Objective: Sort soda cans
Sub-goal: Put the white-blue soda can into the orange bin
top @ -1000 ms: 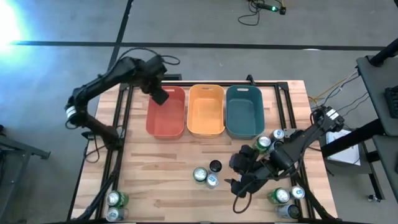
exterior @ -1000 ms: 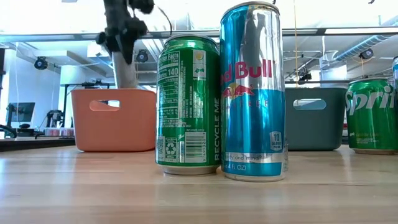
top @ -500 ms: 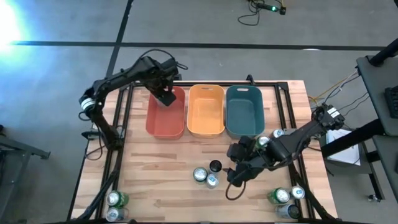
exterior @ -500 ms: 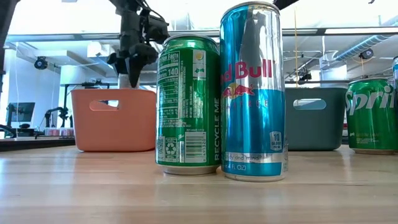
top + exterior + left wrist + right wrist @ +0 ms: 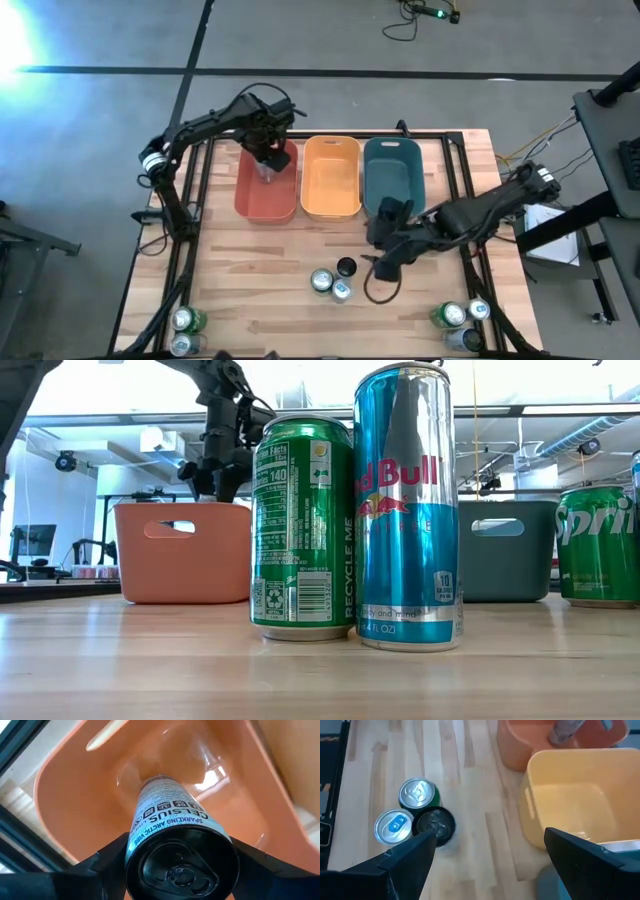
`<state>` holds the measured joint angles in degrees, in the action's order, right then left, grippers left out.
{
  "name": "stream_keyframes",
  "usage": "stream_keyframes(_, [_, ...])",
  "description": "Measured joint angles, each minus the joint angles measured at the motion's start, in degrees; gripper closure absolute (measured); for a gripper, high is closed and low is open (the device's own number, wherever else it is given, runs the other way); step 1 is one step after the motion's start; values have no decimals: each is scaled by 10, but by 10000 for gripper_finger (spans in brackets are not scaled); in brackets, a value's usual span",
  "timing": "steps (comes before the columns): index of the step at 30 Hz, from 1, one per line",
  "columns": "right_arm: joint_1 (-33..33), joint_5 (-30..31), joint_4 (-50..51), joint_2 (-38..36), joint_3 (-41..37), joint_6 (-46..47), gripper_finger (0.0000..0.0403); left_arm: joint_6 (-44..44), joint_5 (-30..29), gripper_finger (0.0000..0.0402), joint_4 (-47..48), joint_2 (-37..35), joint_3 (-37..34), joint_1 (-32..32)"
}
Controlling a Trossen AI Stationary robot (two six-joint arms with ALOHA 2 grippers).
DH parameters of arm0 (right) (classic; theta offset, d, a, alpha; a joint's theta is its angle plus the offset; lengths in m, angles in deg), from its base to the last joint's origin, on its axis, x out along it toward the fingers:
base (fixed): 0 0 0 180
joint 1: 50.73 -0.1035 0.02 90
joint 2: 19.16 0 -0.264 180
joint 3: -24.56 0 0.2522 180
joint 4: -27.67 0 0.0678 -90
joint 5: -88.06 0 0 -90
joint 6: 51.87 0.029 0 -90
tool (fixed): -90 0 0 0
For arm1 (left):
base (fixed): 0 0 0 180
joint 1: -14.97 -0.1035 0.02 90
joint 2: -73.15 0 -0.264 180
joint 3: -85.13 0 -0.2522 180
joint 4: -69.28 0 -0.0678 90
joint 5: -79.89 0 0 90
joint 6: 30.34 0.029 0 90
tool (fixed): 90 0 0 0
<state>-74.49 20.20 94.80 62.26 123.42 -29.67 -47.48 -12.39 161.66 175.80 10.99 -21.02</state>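
My left gripper (image 5: 271, 158) hangs over the red tub (image 5: 250, 200), shut on a pale soda can with a black top (image 5: 180, 865). The can's lower end is down inside the tub. My right gripper (image 5: 384, 262) is open above the wood, near the teal tub (image 5: 395, 190) and to the right of three standing cans. These are a green one (image 5: 418, 793), a blue one (image 5: 394, 826) and a black one (image 5: 436, 823). The yellow tub (image 5: 331, 178) stands between the red and teal tubs. My left gripper pinches the pale can between its two fingers, one on each side of the body just below the top rim (image 5: 133, 846). The fingers come from above and point down. The can hangs upright, top toward the wrist. I cannot tell whether its bottom touches the tub floor.
Two cans (image 5: 185, 321) stand at the near left corner and three cans (image 5: 450, 316) at the near right. In the low view a green can (image 5: 303, 530) and a blue can (image 5: 408, 510) fill the foreground. Bare wood lies near the tubs on the left.
My left gripper has carried the pale can toward the table's right and down, so the can's lower end now sits inside the red tub. My right gripper, still open, has moved from the near right toward the far edge, closer to the teal tub.
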Motion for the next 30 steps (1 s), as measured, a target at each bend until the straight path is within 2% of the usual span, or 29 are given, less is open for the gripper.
stream_keyframes(12, [15,0,11,-55,0,-30,37,-19,-3,144,-5,0,0,-6])
stream_keyframes(30, [22,5,34,-70,0,-36,37,-28,-12,141,-7,1,0,-25])
